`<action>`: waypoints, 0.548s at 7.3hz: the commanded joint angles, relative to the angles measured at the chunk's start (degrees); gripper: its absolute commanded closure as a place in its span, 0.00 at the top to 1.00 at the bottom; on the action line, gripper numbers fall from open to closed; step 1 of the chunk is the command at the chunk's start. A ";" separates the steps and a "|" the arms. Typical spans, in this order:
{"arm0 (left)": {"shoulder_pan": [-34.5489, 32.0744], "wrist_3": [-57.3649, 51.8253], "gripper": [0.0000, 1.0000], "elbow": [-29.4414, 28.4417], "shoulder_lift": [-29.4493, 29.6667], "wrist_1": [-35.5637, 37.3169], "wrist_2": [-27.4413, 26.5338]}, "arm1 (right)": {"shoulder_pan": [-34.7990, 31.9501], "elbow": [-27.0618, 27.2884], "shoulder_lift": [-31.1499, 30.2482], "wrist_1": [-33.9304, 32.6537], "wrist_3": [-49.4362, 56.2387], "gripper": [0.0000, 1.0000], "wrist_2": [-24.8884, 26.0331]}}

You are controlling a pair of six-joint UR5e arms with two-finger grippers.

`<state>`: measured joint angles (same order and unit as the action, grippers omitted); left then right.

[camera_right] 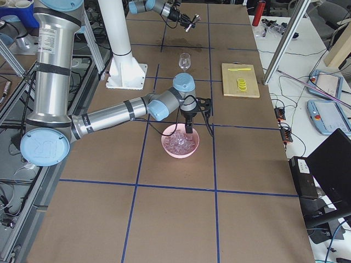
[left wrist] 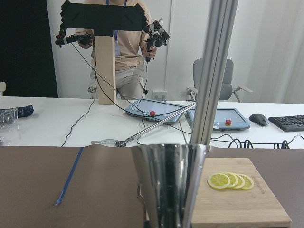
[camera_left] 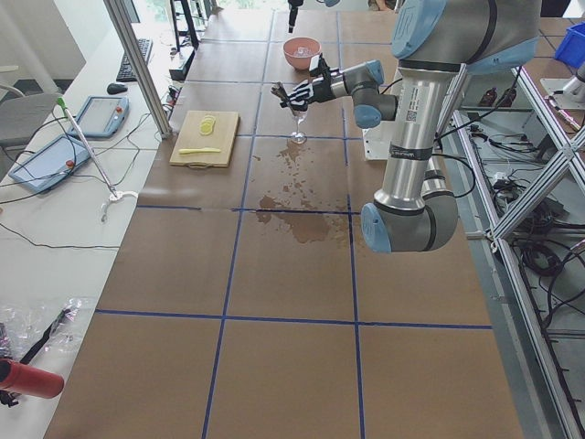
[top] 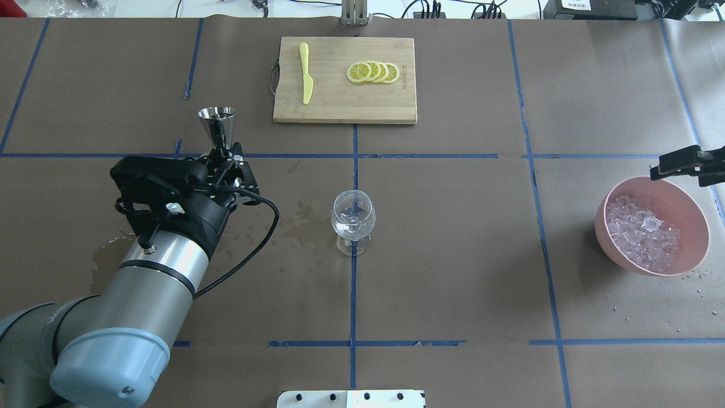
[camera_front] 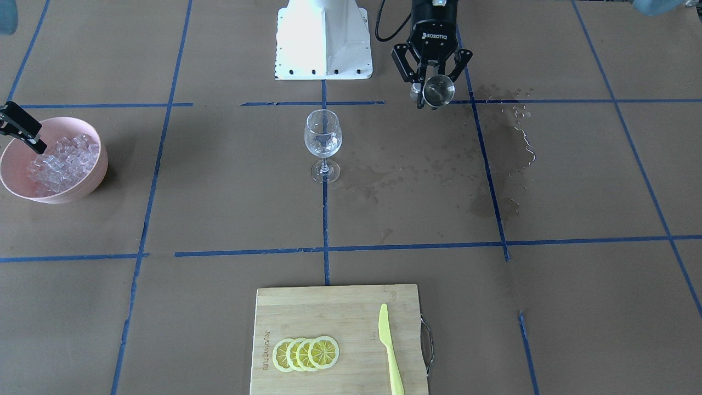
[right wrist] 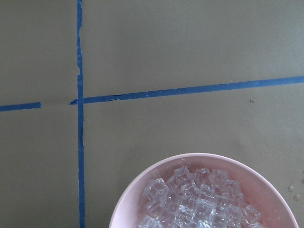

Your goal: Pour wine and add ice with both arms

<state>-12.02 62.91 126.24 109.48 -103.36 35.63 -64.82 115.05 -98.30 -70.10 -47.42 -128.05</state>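
In the overhead view the wine glass (top: 353,218) stands mid-frame, the cutting board (top: 340,105) above it at top centre with the knife (top: 306,73) on its left and the lemon slices (top: 374,72) on its right, the jigger (top: 217,124) in the left gripper (top: 225,156) at centre left, and the bowl (top: 692,215) holding the ice (top: 643,232) at far right.

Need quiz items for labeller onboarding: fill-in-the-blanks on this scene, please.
1. The metal cup is held by the ____ tool.
2. The ice lies in a ____ bowl.
3. On the board, beside the lemon slices, lies a yellow ____.
Missing: left; pink; knife.
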 commanded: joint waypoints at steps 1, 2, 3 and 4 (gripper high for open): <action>0.77 -8.32 0.00 -4.31 6.17 0.18 1.02 | 0.22 0.00 -0.66 0.31 0.13 1.00 -0.10; 0.77 -9.72 0.00 -5.55 7.14 0.09 0.93 | 0.31 -0.09 -1.36 1.88 0.05 1.00 -0.10; 0.94 -9.99 0.00 -5.74 8.63 -0.17 1.02 | 0.31 0.00 -1.45 2.16 -0.04 1.00 -0.10; 1.21 -10.00 0.00 -6.17 10.56 -1.13 1.11 | 0.31 -0.09 -1.45 2.25 -0.04 1.00 -0.10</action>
<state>-11.08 53.28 120.71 117.87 -103.67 36.64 -64.54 115.01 -99.63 -68.18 -47.43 -128.14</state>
